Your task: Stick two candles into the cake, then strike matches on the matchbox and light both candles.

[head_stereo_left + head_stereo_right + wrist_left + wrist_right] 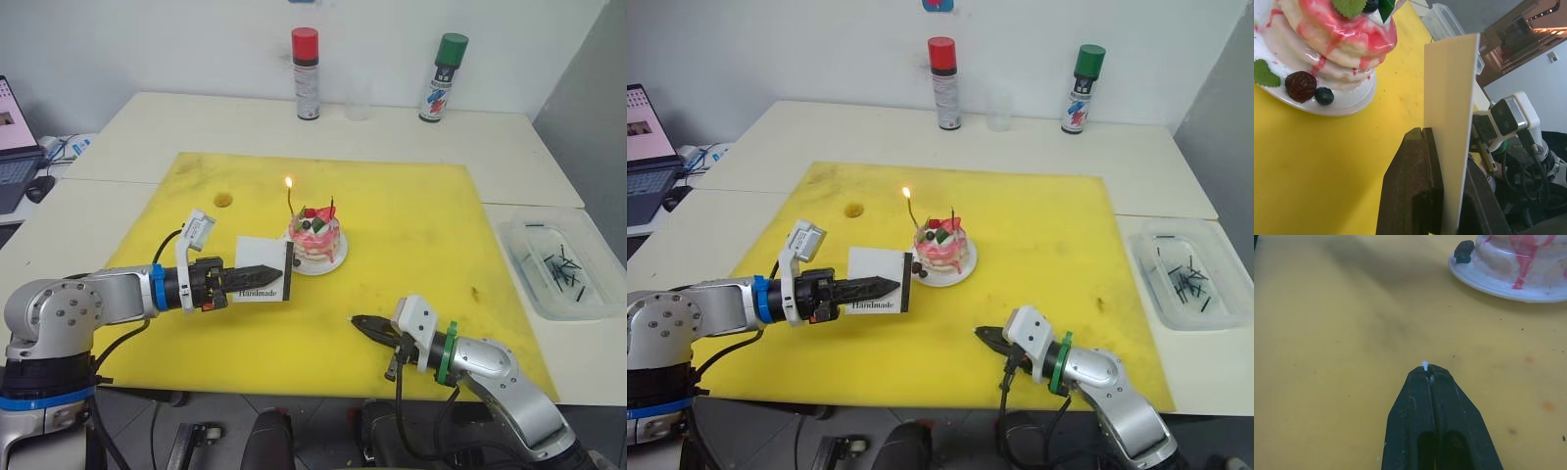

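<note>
The pink-and-white cake (315,240) sits on its small white plate (323,267) in the middle of the yellow mat (411,215). Two candles stand in it. The left candle (291,203) burns with a small flame, and the right candle (332,208) shows no flame. My left gripper (272,271) is shut on the white "Handmade" matchbox (257,285), which it holds upright just left of the cake. My right gripper (359,320) hovers low near the mat's front edge. It is shut on a match, of which a tiny pale end (1425,364) pokes out between the fingertips.
A clear tray (534,286) with several dark sticks (563,264) lies right of the mat. At the table's back stand a red-capped spray can (306,73), a green-capped can (444,78) and a clear cup (358,98). A laptop (15,147) sits far left.
</note>
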